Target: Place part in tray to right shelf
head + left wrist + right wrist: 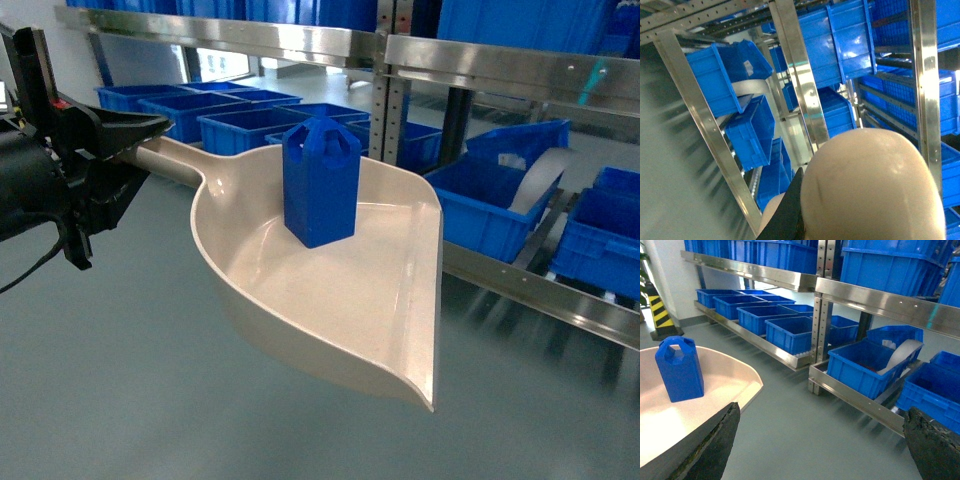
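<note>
A blue part [320,185], a tall block with a handle-like top, stands upright in a beige scoop-shaped tray [330,310]. My left gripper [120,135] is shut on the tray's handle [175,162] and holds the tray above the floor. In the left wrist view the rounded end of the tray's handle fills the lower right, beside one black finger [790,210]. My right gripper [820,445] is open over bare floor with nothing between its fingers [710,450]; the part [679,369] and tray [725,382] lie to its left. The right shelf [520,65] stands behind the tray.
The steel shelving carries rows of blue bins [240,125] on its low level. On the right, a tilted bin [500,205] holds a grey curved strip [540,180]. A low steel rail [540,290] runs along the shelf front. A yellow-black post [660,315] stands far left.
</note>
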